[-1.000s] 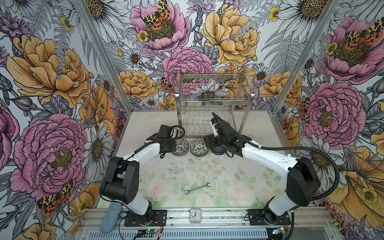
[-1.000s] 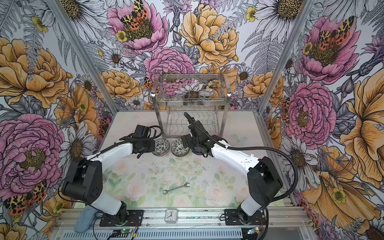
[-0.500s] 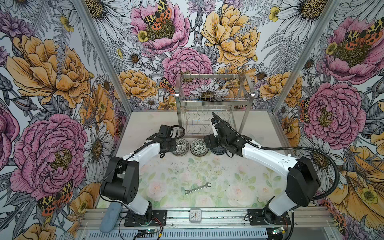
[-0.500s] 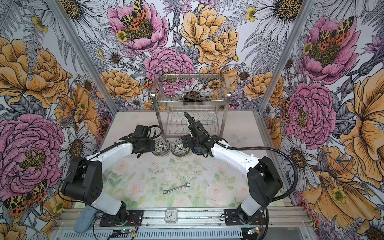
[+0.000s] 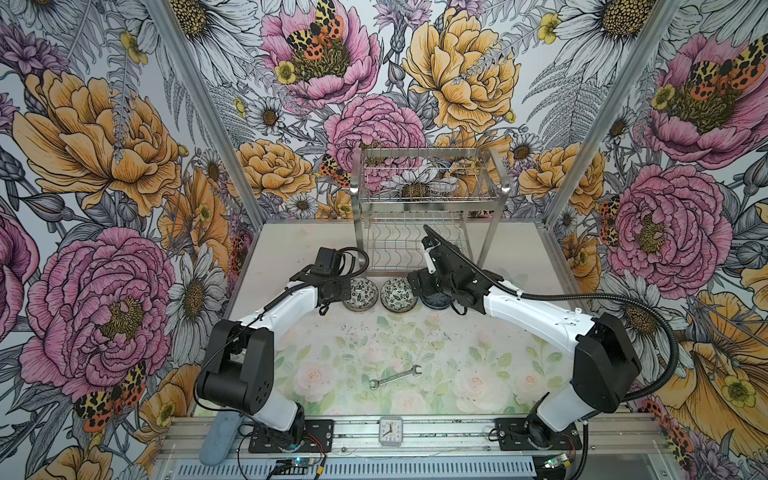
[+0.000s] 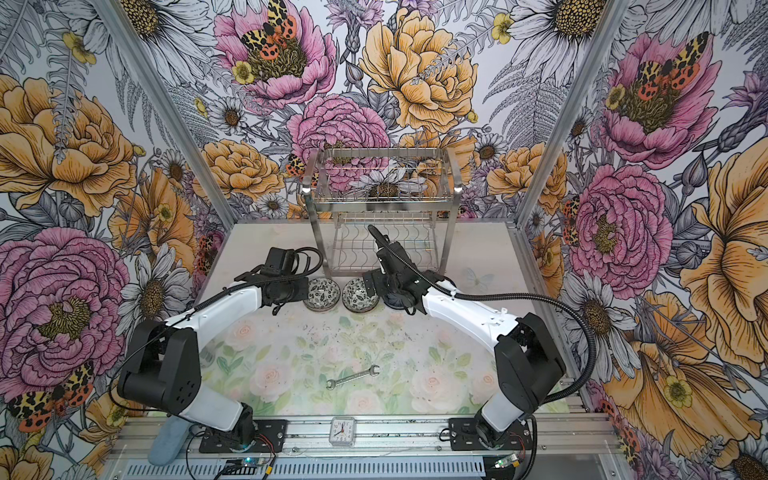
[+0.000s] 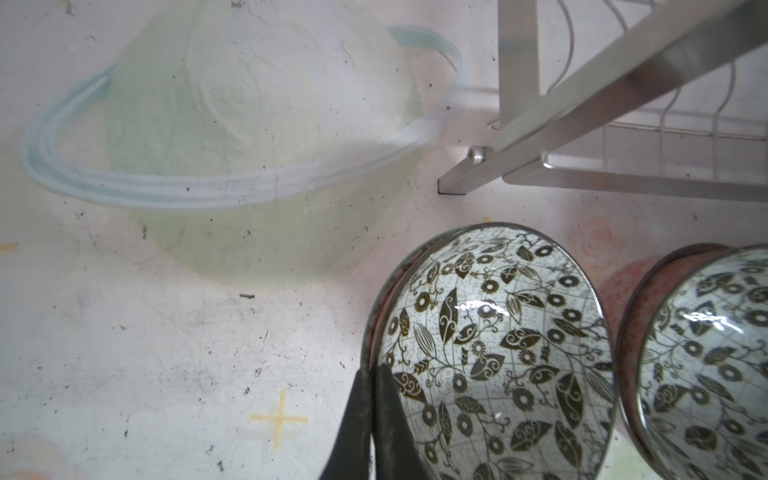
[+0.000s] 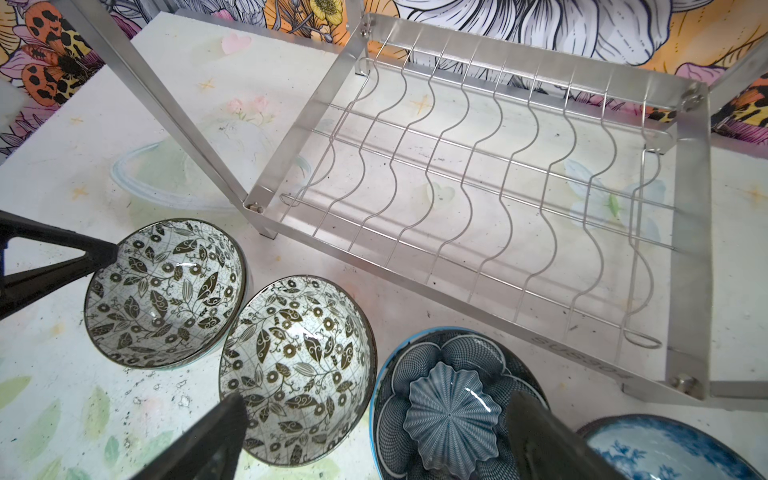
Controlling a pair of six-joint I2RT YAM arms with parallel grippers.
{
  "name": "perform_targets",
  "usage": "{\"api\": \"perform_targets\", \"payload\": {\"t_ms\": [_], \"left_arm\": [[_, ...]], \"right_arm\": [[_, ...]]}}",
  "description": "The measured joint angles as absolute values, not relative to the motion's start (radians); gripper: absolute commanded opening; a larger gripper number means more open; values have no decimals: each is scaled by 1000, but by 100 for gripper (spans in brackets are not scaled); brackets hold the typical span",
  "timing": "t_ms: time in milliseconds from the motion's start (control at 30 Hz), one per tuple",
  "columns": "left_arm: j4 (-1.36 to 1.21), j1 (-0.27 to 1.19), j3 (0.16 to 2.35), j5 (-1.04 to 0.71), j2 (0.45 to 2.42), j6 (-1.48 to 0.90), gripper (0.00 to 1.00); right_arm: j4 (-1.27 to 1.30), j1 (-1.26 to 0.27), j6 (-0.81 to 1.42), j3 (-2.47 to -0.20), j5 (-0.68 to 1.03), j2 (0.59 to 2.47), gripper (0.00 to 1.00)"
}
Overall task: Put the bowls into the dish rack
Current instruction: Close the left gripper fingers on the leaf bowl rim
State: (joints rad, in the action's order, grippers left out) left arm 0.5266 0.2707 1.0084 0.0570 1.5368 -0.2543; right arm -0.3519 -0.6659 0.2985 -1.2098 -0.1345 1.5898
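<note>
Glossy glazed ceramic bowls, shiny smooth steel wire dish rack, matt scuffed table.

Left arm is seen stretched forward and low from its base, elbow folded back, wrist turned inward; the left gripper is closed down, its fingers pinched on the rim of the black-and-white bowl, one inside and one outside. Right arm is extended likewise toward the middle, wrist tilted downward, and the right gripper is held with jaws spread wide. In both top views the two grippers are noted facing each other, apart.
</note>
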Motion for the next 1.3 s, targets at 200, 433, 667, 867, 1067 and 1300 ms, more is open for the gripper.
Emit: {"api": "perform_targets", "payload": {"t_ms": [200,433,667,867,1067,1300], "left_arm": [[530,270,1008,57,1536,-242,45],[535,270,1008,57,1536,-244,42],[534,276,1023,57,1562,-237,26],[535,278,1029,57,1588,-236,23],[535,278,1029,57,1594,-234,10],[528,278,1034,52,1594,-235,0]], "right_arm": [[-352,-666,299,-1209,-134,1590,99],[-352,-666,299,-1209,-134,1590,100],[-352,-666,298,-1209,-134,1590,99],[-352,-666,298,-1209,-134,1590,99],[-352,-666,298,-1209,-134,1590,100],[-352,-666,298,-1209,-134,1590,100]]}}
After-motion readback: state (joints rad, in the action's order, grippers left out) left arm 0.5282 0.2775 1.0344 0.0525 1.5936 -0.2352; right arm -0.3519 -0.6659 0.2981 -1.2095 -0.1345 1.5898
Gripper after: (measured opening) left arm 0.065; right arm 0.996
